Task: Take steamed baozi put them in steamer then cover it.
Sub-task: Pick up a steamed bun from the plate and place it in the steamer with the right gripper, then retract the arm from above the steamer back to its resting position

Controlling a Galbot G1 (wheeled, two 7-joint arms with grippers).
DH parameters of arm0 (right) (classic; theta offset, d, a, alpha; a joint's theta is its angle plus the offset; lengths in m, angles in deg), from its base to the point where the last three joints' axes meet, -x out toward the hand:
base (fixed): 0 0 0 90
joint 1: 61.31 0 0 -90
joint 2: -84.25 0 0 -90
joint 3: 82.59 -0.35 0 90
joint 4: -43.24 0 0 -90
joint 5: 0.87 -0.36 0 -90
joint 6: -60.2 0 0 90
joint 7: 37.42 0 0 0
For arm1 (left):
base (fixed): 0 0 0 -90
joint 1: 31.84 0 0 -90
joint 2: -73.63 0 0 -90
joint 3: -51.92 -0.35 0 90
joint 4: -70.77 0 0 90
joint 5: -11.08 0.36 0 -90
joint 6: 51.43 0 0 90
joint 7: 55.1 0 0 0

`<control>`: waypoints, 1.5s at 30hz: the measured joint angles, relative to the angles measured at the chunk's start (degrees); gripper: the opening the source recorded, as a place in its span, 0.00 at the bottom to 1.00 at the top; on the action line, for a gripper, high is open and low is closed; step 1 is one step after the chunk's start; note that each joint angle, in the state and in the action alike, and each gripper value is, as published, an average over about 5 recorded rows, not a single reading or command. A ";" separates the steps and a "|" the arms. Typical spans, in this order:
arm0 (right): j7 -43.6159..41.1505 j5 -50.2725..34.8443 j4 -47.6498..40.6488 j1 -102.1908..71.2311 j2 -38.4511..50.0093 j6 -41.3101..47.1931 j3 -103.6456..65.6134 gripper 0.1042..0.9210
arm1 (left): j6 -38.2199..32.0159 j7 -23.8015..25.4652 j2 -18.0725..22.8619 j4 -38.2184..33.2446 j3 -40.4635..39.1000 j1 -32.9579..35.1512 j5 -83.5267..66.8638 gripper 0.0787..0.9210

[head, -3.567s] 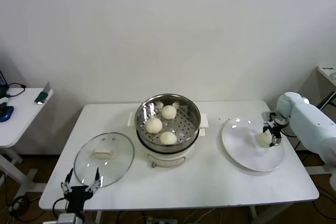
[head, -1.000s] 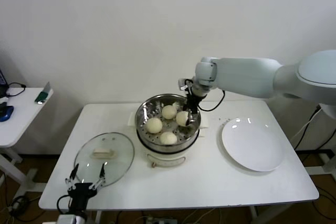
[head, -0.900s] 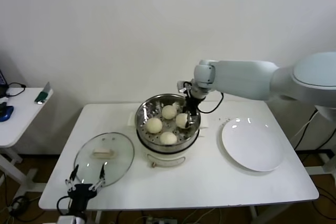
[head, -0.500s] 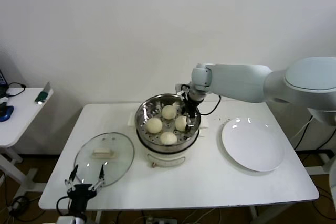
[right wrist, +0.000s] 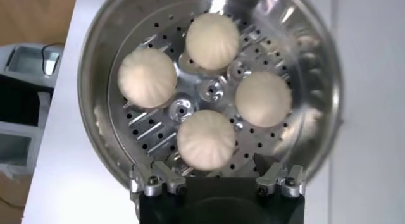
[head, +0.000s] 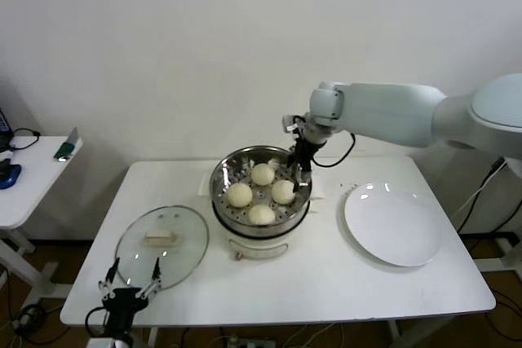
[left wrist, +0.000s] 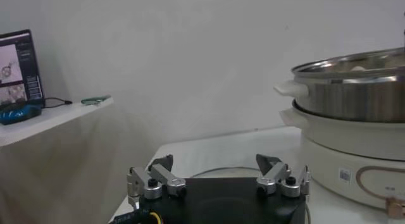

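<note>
Two open fingers of the left gripper (head: 126, 289) hang at the lower left of the head view, holding nothing, just before the table (head: 326, 283) edge. Just beyond it, the cover (head: 161, 246) lies flat on the table. At centre, the steamer (head: 261, 193) holds four baozi (right wrist: 205, 140) on its perforated floor. At right, a white plate (head: 393, 224) lies bare. Farthest, the right gripper (head: 299, 170) hovers over the steamer's far right rim, fingers spread, released.
</note>
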 measured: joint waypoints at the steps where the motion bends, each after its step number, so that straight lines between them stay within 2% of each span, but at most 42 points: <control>1: 0.29 -0.35 0.20 0.21 0.69 -0.48 -0.21 0.88 | -0.02 -0.02 -0.01 -0.01 0.02 0.06 0.06 0.88; 6: 4.49 -1.62 2.09 0.44 5.10 -4.31 -1.68 0.88 | -0.02 -0.25 0.14 -0.10 0.27 -0.04 0.50 0.88; 14: 17.40 -0.51 7.06 -5.17 14.69 -12.40 -9.68 0.88 | -0.08 -0.51 0.70 -0.42 0.56 -0.42 1.78 0.88; 26: 34.50 6.96 13.56 -29.53 26.96 -20.82 -38.35 0.88 | -0.16 -1.15 1.81 -1.08 0.68 -1.77 5.20 0.88; 35: 40.99 13.05 17.61 -51.48 29.73 -23.11 -64.09 0.88 | 0.15 -0.57 2.45 -2.09 0.98 -2.12 9.69 0.88; 45: 43.17 19.21 23.01 -77.44 26.75 -20.86 -93.94 0.88 | -0.10 -0.58 1.29 -2.55 2.36 -3.36 23.70 0.88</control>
